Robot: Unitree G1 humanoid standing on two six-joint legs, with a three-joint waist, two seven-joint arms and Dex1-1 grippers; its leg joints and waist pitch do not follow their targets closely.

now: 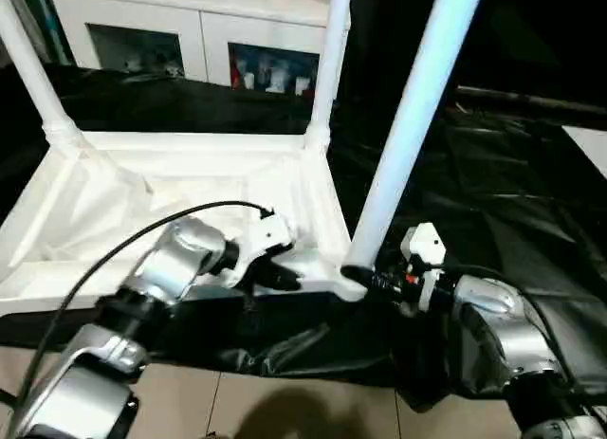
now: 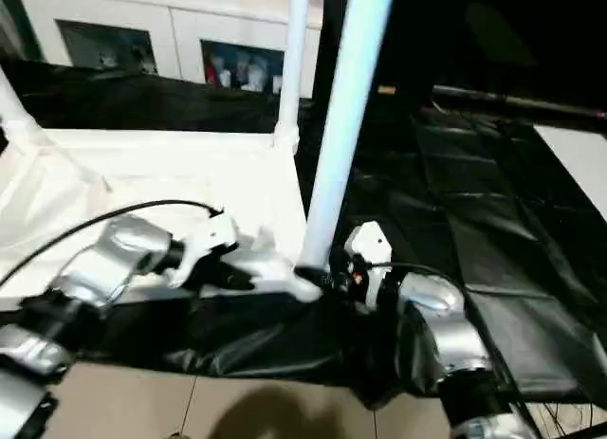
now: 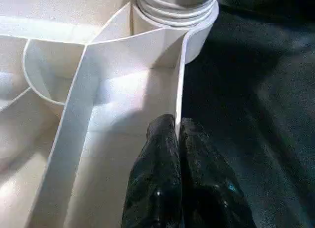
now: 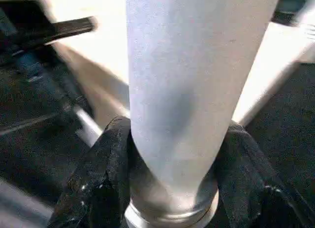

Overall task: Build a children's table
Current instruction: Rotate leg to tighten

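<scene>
The children's table (image 1: pixel 171 188) lies upside down on the black surface (image 1: pixel 512 192). The left gripper (image 3: pixel 177 139) pinches its near-right rim; the right gripper (image 4: pixel 172 164) clamps a leg (image 1: pixel 408 136) at that corner's socket. The plastic looks light, stiff and slick, so a low grip seems best.

The worktop (image 1: pixel 493 173) is draped in creased black cloth that spills over its near edge toward the tiled floor (image 1: pixel 285 406). The white tabletop (image 1: pixel 142 202) lies upside down on the worktop's left part, ribbed underside up, its near-right corner close to the near edge. A pale patch (image 1: pixel 590 145) shows at the right edge, possibly bare surface or a sheet; it is too cropped to tell.
</scene>
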